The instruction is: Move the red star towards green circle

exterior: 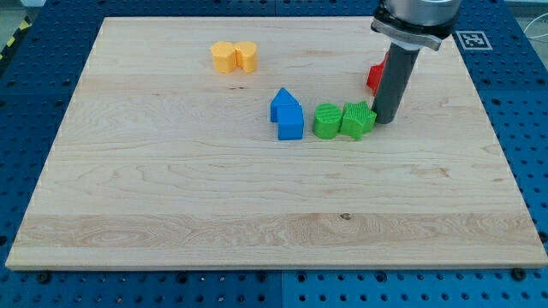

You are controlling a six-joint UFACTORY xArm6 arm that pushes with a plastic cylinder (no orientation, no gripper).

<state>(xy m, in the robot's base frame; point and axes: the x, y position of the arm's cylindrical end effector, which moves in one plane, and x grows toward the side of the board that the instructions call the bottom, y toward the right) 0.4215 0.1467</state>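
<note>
The red star [375, 77] lies at the view's upper right, mostly hidden behind my rod. The green circle [326, 121] sits near the board's middle, touching a green star [358, 119] on its right. My tip [383, 120] rests on the board just right of the green star, close to it, and below the red star.
Two blue blocks [287, 113] stand together just left of the green circle. Two yellow blocks [234, 56] sit together at the view's upper left. The wooden board [171, 197] lies on a blue perforated table.
</note>
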